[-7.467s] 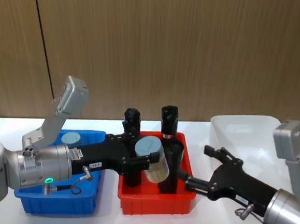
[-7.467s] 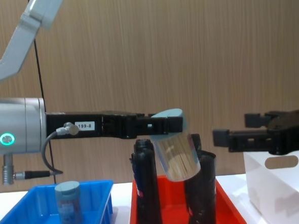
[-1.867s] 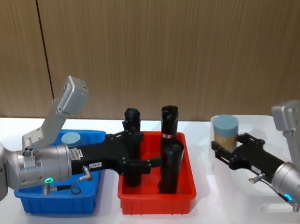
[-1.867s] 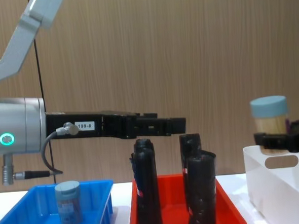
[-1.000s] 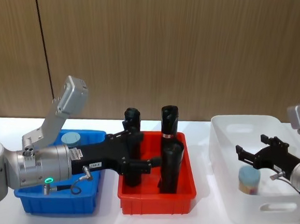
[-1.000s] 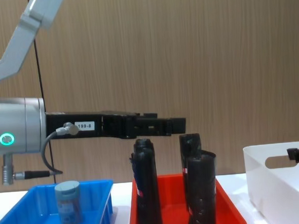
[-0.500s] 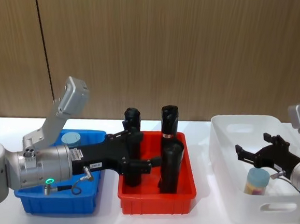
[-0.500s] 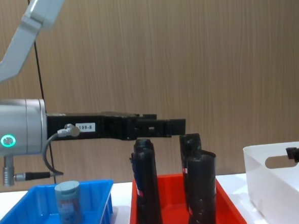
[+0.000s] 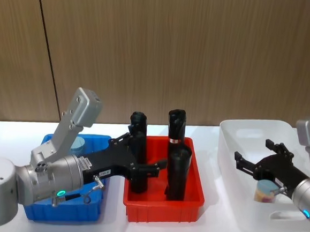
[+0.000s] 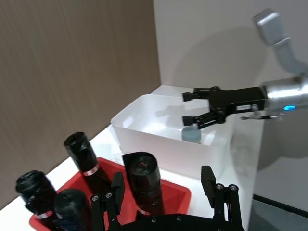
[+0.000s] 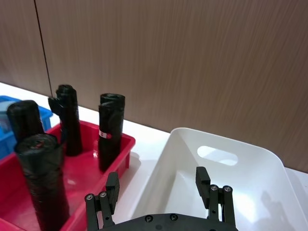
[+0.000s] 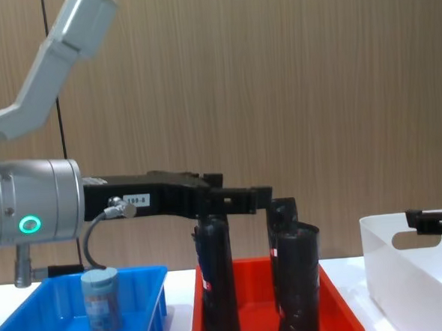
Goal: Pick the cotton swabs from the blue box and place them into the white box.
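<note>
Cotton swabs jar (image 9: 267, 190) gone from left pincer (image 9: 144, 151), now in white box (image 9: 251, 125), right pincer (image 9: 253, 149) opened above it

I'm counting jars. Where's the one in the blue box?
In the chest view, the cotton swab jar stands upright in the blue box, on the robot's left, left of the red tray.

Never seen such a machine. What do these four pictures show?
A two-armed robot at a table. One picture looks down from its head, one across from its chest, one from each wrist. On the table: a blue box, a red tray of black rolls, a white box. One swab jar sits in the blue box, a second jar in the white box. Both hands are open and empty: the left hand above the red tray, the right hand above the white box.
</note>
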Controlling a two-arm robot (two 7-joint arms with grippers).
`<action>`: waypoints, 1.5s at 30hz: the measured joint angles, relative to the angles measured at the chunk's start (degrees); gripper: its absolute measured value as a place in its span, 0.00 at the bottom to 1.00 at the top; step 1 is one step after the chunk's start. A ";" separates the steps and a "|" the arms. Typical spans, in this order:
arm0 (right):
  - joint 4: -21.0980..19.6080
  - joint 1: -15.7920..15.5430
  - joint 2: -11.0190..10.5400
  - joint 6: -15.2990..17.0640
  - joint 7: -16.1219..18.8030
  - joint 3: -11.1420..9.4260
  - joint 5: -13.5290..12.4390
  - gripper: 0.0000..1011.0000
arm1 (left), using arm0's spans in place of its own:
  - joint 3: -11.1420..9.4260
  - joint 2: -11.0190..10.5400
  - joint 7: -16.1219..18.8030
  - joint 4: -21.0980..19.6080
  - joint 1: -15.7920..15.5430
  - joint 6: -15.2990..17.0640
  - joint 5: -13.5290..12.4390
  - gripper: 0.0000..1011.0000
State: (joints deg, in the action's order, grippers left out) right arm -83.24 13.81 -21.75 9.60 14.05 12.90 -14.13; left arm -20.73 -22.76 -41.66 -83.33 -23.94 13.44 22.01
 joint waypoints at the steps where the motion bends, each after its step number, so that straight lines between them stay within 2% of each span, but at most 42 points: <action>1: -1.07 -0.87 0.14 -0.44 -0.62 0.00 -0.09 0.99 | -0.08 0.01 0.59 -0.15 0.14 -0.17 -0.16 0.99; 6: -4.12 -3.37 0.54 -1.74 -2.36 0.01 -0.53 0.99 | -0.65 0.12 5.17 -1.25 1.33 -1.61 -1.32 0.99; 18: -11.89 -9.70 1.63 -5.04 -6.79 0.03 -1.56 0.99 | -1.70 0.30 13.12 -3.19 3.35 -4.07 -3.40 0.99; 24: -16.01 -13.04 2.18 -6.84 -9.11 0.04 -2.14 0.99 | -2.39 0.42 18.27 -4.41 4.65 -5.64 -4.71 0.99; 30: -17.74 -14.45 2.42 -7.57 -10.09 0.04 -2.32 0.99 | -2.98 0.52 22.91 -5.55 5.79 -7.06 -5.89 0.99; 45: -17.99 -14.66 2.42 -7.66 -10.25 0.04 -2.35 0.99 | -4.38 0.75 33.73 -8.14 8.57 -10.44 -8.65 0.99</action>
State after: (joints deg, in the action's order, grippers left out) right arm -101.23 -0.84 -19.33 1.95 3.79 12.94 -16.48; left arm -25.11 -22.02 -7.93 -91.47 -15.37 3.01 13.36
